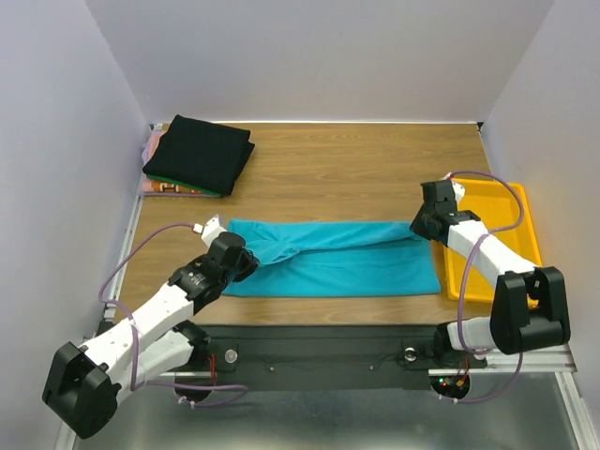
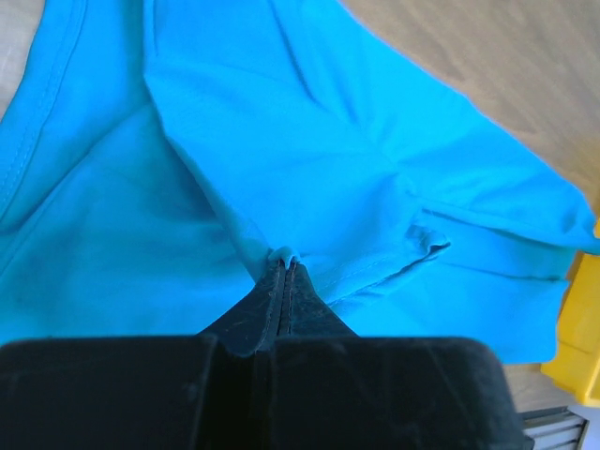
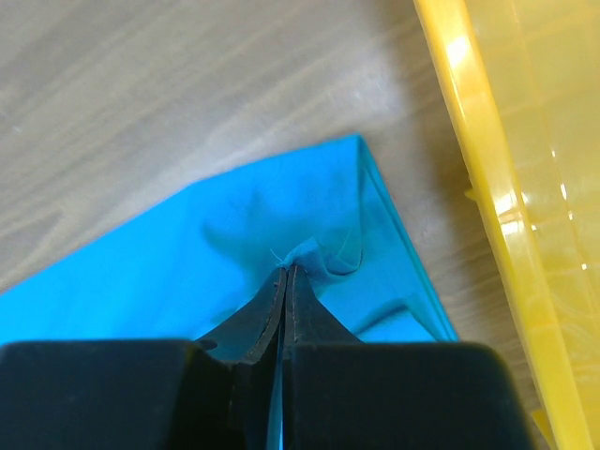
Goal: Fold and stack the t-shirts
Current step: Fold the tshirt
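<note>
A bright turquoise t-shirt point(image 1: 347, 262) lies across the middle of the table, partly folded lengthwise. My left gripper point(image 1: 246, 262) is shut on its left end; the left wrist view shows cloth point(image 2: 309, 159) pinched at the fingertips point(image 2: 286, 258). My right gripper point(image 1: 422, 228) is shut on its far right corner; the right wrist view shows a bunched fold point(image 3: 323, 253) held at the tips point(image 3: 286, 272). A folded stack with a black t-shirt point(image 1: 199, 153) on top sits at the far left, green and orange edges showing beneath.
A yellow plastic tray point(image 1: 511, 202) stands at the right edge, close to my right arm; its rim point(image 3: 487, 187) shows in the right wrist view. White walls close in the table on three sides.
</note>
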You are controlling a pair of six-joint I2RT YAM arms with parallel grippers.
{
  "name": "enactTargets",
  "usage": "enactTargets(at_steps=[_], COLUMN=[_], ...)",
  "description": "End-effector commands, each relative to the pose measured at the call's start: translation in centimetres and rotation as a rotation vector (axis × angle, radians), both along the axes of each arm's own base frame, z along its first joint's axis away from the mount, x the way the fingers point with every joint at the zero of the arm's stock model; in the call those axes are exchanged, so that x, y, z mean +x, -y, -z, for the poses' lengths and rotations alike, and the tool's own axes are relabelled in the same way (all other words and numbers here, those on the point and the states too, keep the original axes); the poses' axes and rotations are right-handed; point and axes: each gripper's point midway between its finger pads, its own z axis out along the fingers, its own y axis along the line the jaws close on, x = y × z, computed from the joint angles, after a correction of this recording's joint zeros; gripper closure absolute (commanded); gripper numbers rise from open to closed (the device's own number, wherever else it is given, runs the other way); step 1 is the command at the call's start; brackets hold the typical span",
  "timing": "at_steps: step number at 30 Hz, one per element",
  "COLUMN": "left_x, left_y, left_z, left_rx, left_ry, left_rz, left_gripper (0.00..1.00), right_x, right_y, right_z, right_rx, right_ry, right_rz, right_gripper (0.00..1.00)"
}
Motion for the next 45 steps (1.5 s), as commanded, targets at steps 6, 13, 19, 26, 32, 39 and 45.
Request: enactTargets(at_steps=[6,13,19,26,32,39,45], left_x=[-3.2,-3.7,-1.2,3.0,5.9,10.1,17.8], left_y=[0.0,-0.5,-0.3,3.3,4.7,4.8,8.7], left_z=[3.2,1.1,-2.6,-1.8,3.1,6.2,6.2], left_rx=[-0.032,-0.08,-0.061,0.009,0.125,0.201,0.272], left_ry=[-0.112,-0.056,0.048,0.04,-0.101,-0.173,-0.168], left_rz=[0.035,0.011,-0.014,0.065,0.073,0.07,0.152], left_gripper=[0.03,0.02,0.02,0.02,0.02,0.02,0.02], right_x=[-1.9,-3.5,-2.5,-0.3,-0.8,-5.2,-11.2], right_y=[-0.1,-0.8,-3.8,-6.9,-7.4,-8.1,-10.1], right_z=[0.5,-1.6,-4.8,-2.4,2.9,6.0,8.0], right_rx=[0.015,0.065,0.15,0.225,0.235,0.264,0.3], right_ry=[0.02,0.081,0.147,0.076,-0.049,-0.134,-0.19], right_rz=[0.012,-0.03,-0.204,-0.311,-0.302,-0.253,-0.291], right_gripper=[0.82,0.39,0.26,0.0,0.0,0.0,0.0])
